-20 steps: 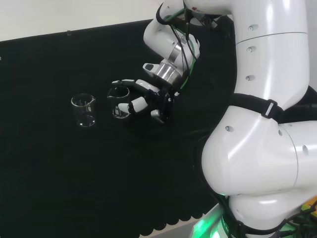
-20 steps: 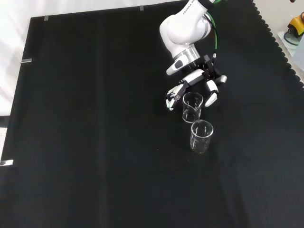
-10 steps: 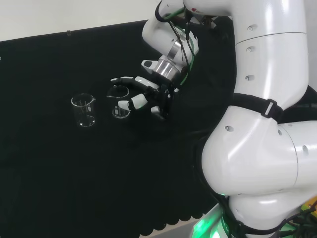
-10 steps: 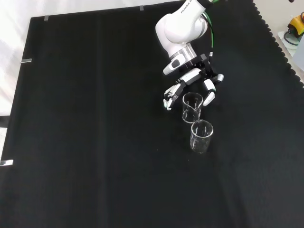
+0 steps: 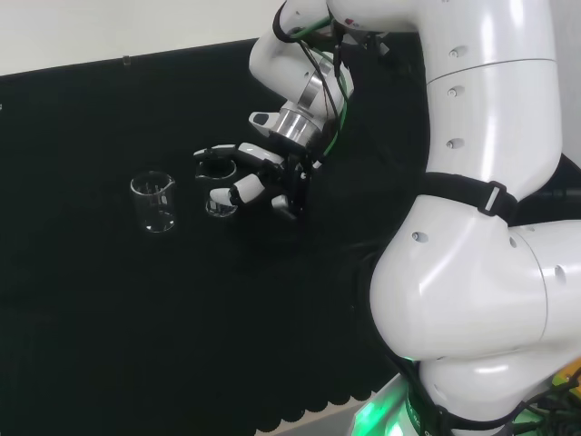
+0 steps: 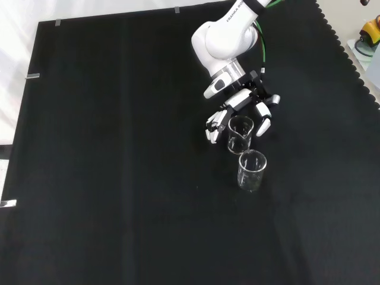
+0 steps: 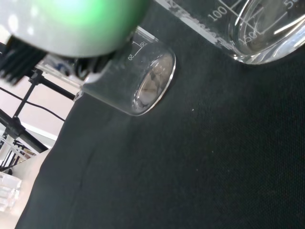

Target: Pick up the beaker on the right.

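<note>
At counter, front view, near to far:
Near beaker (image 6: 252, 170): clear glass, upright on the black-cloth counter (image 6: 119, 178), free of the hand. Stands just beside the target, so the approach has to come from the far side and the flanks.
Target beaker (image 6: 240, 134): clear glass, upright, just behind the near one in the front view; the right-hand one of the pair in the head view (image 5: 218, 186). Its base is on the cloth.
Hand (image 6: 240, 107): over and behind the target's rim. Fingers (image 6: 215, 124) curl down one side and the thumb (image 6: 263, 123) down the other, bracketing the glass. No contact with the wall yet, since gaps show on both sides.
Reason for pose (judgement): opposed wrap across the wall, kept on the side away from the neighbour.
Wrist view: both beakers show close, seen toward their bases.
Stage (judgement): hand still open around the glass, not yet closed; lift not evident.
Risk (judgement): a tilt on lifting could knock the near beaker.
</note>
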Robot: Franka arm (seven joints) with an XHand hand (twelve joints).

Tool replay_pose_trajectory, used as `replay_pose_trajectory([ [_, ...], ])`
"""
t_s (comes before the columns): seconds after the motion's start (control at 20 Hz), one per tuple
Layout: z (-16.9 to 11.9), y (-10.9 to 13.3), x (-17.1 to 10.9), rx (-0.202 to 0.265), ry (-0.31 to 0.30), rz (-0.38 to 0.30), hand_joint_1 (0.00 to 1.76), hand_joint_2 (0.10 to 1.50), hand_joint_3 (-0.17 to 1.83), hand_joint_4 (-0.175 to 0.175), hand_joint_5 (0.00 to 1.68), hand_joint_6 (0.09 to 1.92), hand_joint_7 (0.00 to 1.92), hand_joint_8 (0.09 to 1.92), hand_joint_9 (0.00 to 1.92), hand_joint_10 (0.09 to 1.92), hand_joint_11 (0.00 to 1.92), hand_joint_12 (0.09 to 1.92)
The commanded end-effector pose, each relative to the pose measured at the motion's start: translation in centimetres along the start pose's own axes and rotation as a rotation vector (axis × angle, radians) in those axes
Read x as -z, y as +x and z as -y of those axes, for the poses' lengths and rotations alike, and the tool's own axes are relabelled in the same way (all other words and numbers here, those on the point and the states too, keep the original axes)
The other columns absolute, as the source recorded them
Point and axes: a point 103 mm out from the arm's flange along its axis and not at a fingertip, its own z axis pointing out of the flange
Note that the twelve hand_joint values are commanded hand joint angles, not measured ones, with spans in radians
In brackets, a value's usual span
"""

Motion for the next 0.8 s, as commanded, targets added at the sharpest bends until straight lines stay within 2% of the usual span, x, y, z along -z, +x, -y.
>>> replay_pose_trajectory([
  [0.05,0.23,-0.32,-0.15,-0.013,-0.008,-0.008,0.98,0.29,1.09,-0.027,0.48,0.09,0.36,0.58,0.32,0.6,0.0,1.02],
  [0.2,0.2,-0.38,-0.18,-0.017,0.002,-0.023,0.98,0.31,1.08,-0.029,0.52,0.22,0.4,0.56,0.36,0.57,0.0,1.06],
  [0.35,0.14,-0.22,-0.24,-0.011,-0.005,-0.015,0.99,0.32,1.07,-0.032,0.44,0.59,0.45,0.56,0.41,0.56,0.0,1.1],
  [0.45,0.07,-0.11,-0.28,-0.008,-0.007,-0.017,0.99,0.33,1.08,-0.032,0.41,0.78,0.47,0.57,0.42,0.56,0.0,1.13],
  [0.6,0.02,0.01,-0.35,-0.003,-0.005,-0.018,0.99,0.33,1.08,-0.033,0.4,0.87,0.49,0.58,0.43,0.57,0.0,1.16],
  [0.8,0.01,-0.02,-0.51,-0.006,-0.004,-0.025,0.99,0.33,1.09,-0.034,0.39,0.89,0.49,0.59,0.44,0.57,0.0,1.16],
])
